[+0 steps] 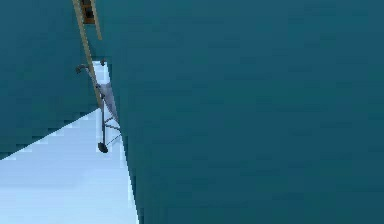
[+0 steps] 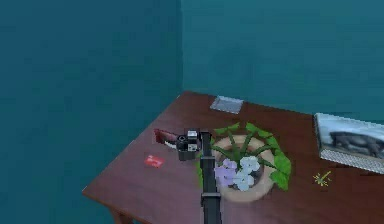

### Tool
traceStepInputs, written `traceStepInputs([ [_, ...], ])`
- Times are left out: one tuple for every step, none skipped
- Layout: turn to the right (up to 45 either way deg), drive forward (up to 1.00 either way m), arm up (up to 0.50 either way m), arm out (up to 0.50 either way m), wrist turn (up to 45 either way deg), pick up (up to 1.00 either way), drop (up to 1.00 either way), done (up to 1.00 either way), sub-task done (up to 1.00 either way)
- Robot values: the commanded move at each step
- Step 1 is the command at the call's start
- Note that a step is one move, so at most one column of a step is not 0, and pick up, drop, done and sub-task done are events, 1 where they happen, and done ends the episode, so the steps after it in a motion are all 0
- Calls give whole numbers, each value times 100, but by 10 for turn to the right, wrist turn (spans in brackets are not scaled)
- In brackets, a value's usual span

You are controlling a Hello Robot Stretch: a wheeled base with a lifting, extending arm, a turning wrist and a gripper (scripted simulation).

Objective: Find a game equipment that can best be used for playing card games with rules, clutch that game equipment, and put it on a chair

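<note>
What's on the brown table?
On the table: a red bit, a red strip, a grey flat thing, a flower arrangement, a printed stack. The arm and end effector hide the tabletop behind them.

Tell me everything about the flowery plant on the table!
The plant is a bushy bunch seen from above. Pale lilac and white blossoms fill its middle, and long green leaves fan out toward the back and the arm side view's right. It sits in a round tan dish that stands upright on the reddish-brown table, near its middle. The robot's dark arm crosses its left edge in the picture; whether they touch cannot be told.
</note>
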Motion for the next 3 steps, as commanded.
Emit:
traceStepInputs([
  [0, 0, 10, 0, 0, 0, 0, 0, 0],
  [0, 0, 22, 0, 0, 0, 0, 0, 0],
  [0, 0, 0, 0, -450, 0, 0, 0, 0],
])
